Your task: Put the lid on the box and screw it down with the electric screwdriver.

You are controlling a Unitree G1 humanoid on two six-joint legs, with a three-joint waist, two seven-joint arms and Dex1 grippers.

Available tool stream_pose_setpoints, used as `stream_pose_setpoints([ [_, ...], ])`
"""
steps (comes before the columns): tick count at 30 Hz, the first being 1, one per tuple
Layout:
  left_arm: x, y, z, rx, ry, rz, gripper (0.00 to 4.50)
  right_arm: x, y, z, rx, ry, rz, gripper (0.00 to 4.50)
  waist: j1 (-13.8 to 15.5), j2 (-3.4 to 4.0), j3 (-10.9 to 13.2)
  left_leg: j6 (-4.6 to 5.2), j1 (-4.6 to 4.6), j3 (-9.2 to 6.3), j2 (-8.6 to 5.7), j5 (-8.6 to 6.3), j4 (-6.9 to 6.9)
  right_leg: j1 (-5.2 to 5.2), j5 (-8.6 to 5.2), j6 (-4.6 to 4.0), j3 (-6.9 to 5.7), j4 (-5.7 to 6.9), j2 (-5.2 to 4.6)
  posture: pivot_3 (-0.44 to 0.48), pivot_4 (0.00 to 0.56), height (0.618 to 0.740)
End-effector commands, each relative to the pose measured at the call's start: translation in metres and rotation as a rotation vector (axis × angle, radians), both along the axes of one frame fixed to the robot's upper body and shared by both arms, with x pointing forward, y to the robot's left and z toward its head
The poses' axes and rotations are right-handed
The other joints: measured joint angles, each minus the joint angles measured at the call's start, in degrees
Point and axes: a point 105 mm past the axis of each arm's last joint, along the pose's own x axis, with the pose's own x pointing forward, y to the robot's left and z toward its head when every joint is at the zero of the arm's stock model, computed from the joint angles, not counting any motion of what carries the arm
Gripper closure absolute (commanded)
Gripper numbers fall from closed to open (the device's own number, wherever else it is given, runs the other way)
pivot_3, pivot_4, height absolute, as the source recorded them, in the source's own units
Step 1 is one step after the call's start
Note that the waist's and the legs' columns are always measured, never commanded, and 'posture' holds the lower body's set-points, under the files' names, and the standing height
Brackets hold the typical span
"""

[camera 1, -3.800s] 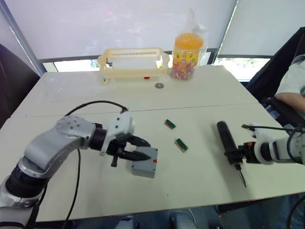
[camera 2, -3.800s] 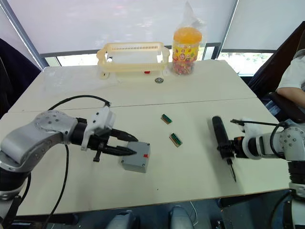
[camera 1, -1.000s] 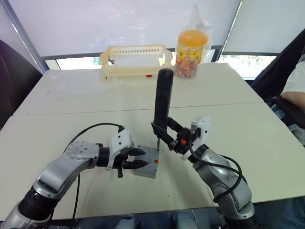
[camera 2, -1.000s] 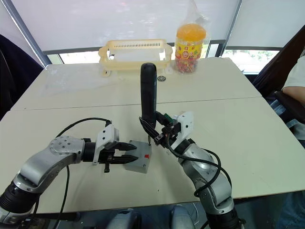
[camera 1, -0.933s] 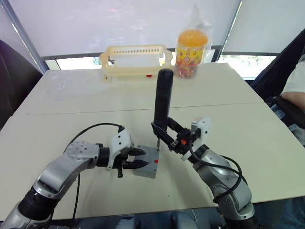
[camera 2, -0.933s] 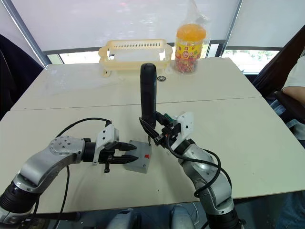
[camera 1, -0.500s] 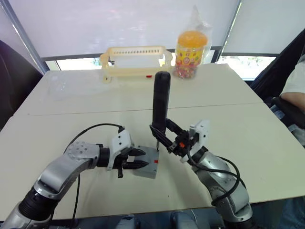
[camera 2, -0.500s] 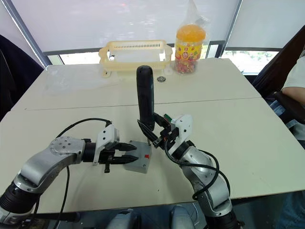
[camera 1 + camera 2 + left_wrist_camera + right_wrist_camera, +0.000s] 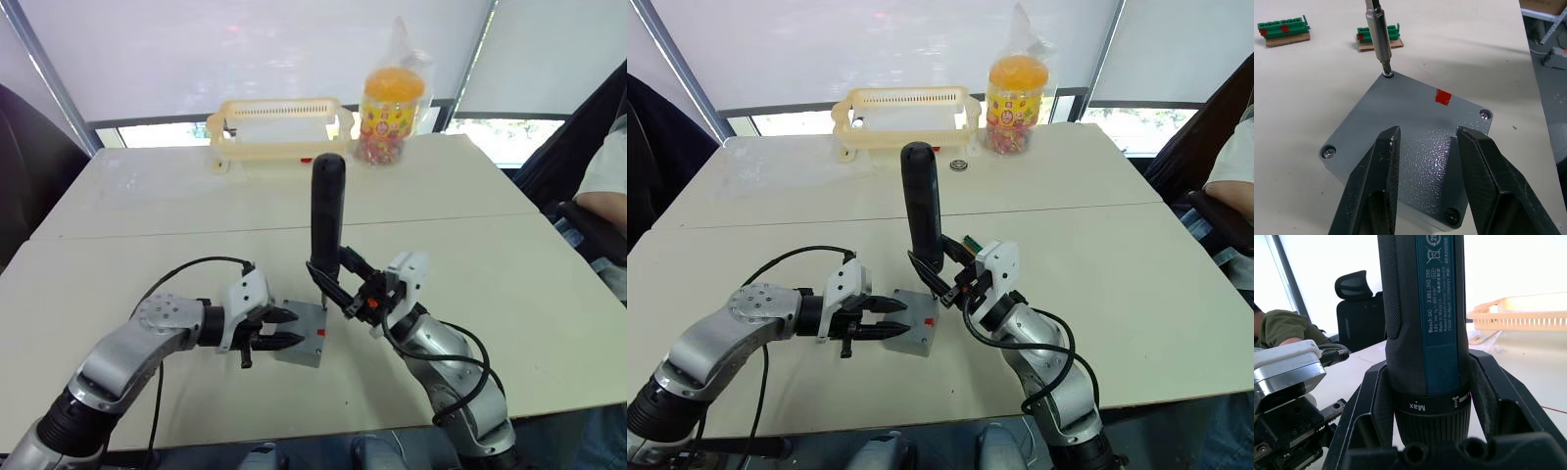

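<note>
Gripping the screwdriver upright in the right gripper, bit set in a corner screw of the lid on the box; left gripper spread, fingertips over the lid.

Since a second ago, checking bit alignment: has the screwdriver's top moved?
Yes. The electric screwdriver has tipped slightly leftward relative to the basket behind it.
</note>
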Motion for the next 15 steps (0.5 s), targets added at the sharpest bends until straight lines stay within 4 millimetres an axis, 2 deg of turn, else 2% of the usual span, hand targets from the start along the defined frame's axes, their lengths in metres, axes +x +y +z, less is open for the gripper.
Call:
stream_pose_setpoints([
  [1,0.0,0.005,-0.005,0.025,0.008,0.02,2.67,0.0,-0.003,-0.015,-0.039,0.055,-0.01,2.73,0.0,0.0,0.0,0.0,0.0,0.0,0.0,0.0,0.0,0.0,0.0,0.0,0.0,0.0,0.0,0.0,0.15,0.74],
  [15,0.001,0.006,-0.006,0.026,0.006,0.022,2.67,0.002,-0.004,-0.027,-0.061,0.098,-0.02,2.73,0.0,-0.02,-0.1,0.0,0.01,-0.02,0.01,0.0,0.0,0.02,-0.06,-0.08,-0.01,0.0,0.0,0.0,0.15,0.74],
])
